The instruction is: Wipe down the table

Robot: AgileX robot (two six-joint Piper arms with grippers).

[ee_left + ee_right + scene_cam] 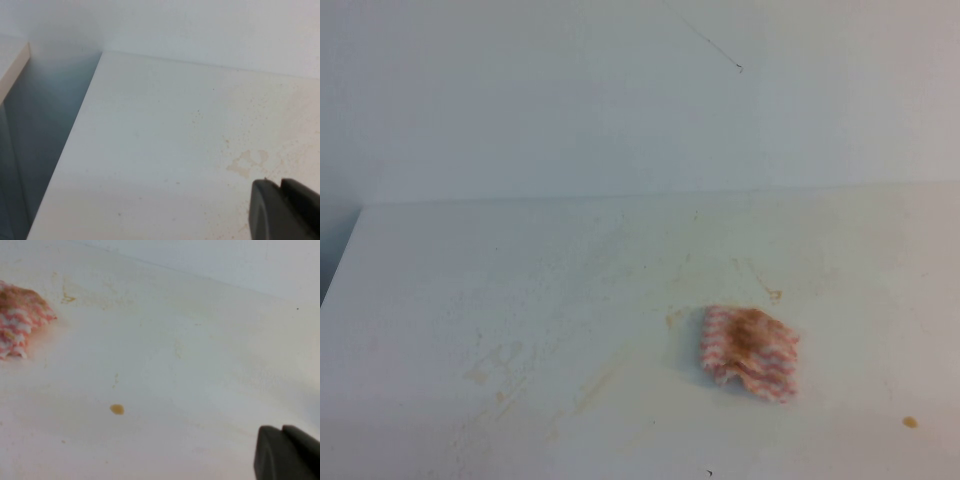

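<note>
1. Right gripper (282,432) sits closest to my lens, clenched on nothing, above the table (200,365) and well apart from the cloth (20,320).
2. Between it and the cloth I see one orange-brown drop (117,409).
3. My high view shows the cloth crumpled, pink-and-white striped, soiled brown on top, lying loose on the table; tan smears (485,375) spread to the cloth's left.
4. Left gripper (280,186) looks pinched together, empty, far left of the cloth, near the table's left edge.
</note>
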